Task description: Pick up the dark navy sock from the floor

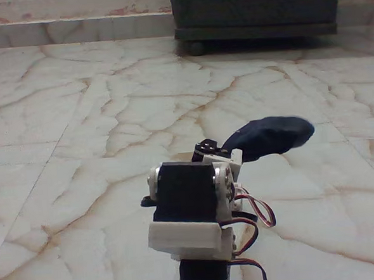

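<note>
Glossy cream marble floor (78, 121) with rusty veins lies beneath the gripper (229, 151) clamping a soft, lumpy dark navy sock (269, 137).

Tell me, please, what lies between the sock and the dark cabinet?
Only bare floor lies between the sock and the cabinet, as the fixed view shows.

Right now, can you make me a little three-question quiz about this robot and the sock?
1. True or false: the sock lies flat on the floor.
2. What stands at the back? A) a cabinet B) a chair C) a bucket
3. Fill in: the sock sticks out to the ____ of the arm in the fixed view.

Key: 1 false, it is up by the arm's tip, though the pincer itself is hidden. 2 A, the dark cabinet. 3 right.
</note>
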Available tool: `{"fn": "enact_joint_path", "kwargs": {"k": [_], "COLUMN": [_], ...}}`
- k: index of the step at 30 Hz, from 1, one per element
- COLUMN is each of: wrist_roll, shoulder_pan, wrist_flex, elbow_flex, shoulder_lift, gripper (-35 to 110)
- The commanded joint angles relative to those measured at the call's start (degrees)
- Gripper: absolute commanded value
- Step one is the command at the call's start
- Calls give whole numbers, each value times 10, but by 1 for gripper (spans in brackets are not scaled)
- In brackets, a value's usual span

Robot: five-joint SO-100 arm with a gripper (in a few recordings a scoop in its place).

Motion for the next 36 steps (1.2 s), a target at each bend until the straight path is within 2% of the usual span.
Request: {"fn": "enact_joint_path", "kwargs": {"k": [1, 6, 9, 36], "wrist_roll": [-51, -185, -220, -192], "shoulder_pan": [-6, -7, -8, -31], "wrist_flex": [-8, -8, -12, 5], "elbow_flex": [-2, -2, -2, -2], "shoulder_lift": [18, 18, 19, 18], "gripper": [0, 0, 0, 0]}}
